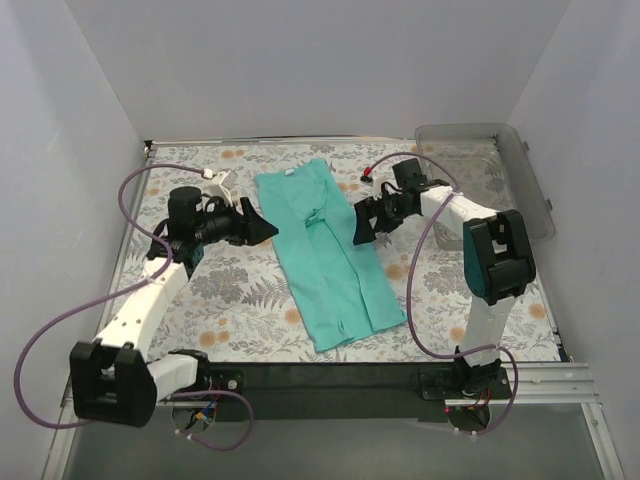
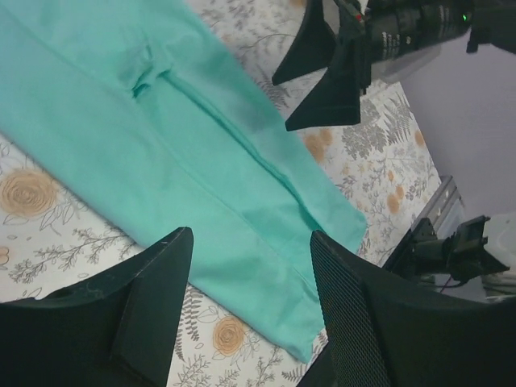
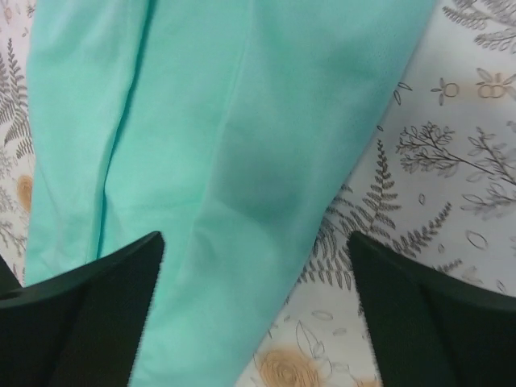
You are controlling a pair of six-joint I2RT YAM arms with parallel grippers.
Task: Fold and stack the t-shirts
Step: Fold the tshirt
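Note:
A teal t-shirt [image 1: 328,250] lies on the floral tablecloth [image 1: 240,290], folded lengthwise into a long narrow strip running from the back centre towards the front right. A white neck label [image 1: 290,173] shows at its far end. My left gripper [image 1: 262,228] is open and empty, just left of the strip's upper half. My right gripper [image 1: 360,228] is open and empty at the strip's right edge. The shirt fills the left wrist view [image 2: 185,169] and the right wrist view [image 3: 218,161], lying below both open jaws. The right gripper also shows in the left wrist view [image 2: 322,72].
A clear plastic bin [image 1: 495,170] stands at the back right corner. A small red part sits on the right gripper's mount. Purple cables loop from both arms. White walls enclose the table on three sides.

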